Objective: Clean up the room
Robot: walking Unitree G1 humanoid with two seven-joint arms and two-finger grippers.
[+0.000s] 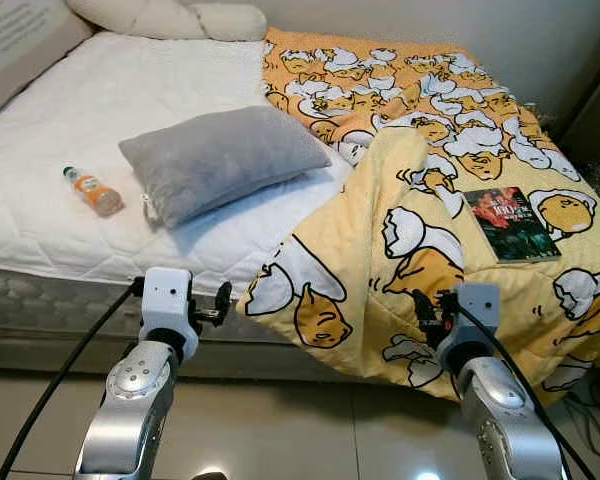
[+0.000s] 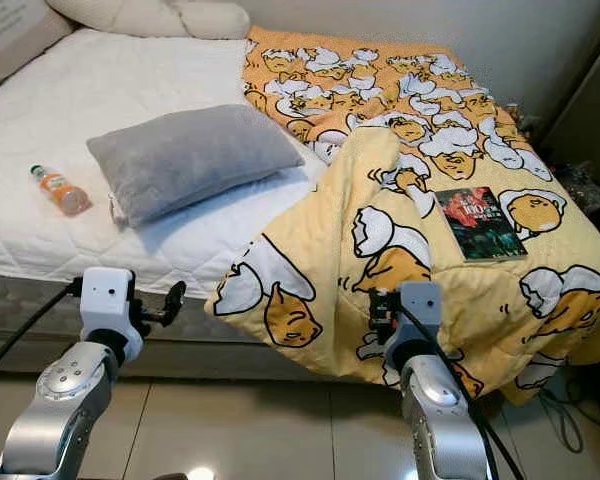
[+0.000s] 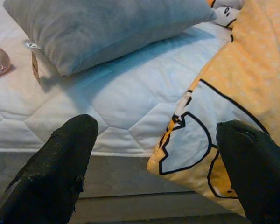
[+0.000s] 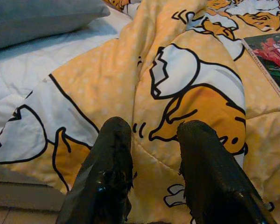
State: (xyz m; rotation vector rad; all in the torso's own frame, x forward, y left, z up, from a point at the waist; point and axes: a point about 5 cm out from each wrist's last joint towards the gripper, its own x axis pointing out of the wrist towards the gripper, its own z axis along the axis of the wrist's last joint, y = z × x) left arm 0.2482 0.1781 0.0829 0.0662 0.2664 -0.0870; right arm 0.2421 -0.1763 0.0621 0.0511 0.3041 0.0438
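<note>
Two silver arms are showing, each a rounded metal shell that is catching the light, with a round cap set with small screws near the wrist. A white boxy block is sitting at the end of each arm, above a black collar. A black cable is running back along each arm from that block. The left gripper [image 3: 156,154] is showing two long, blunt black fingers [image 3: 60,163] with a rough, matte, slightly scuffed surface. The right gripper [image 4: 154,154] is showing the same black fingers [image 4: 114,163], their pads worn and faintly glossy in spots.
</note>
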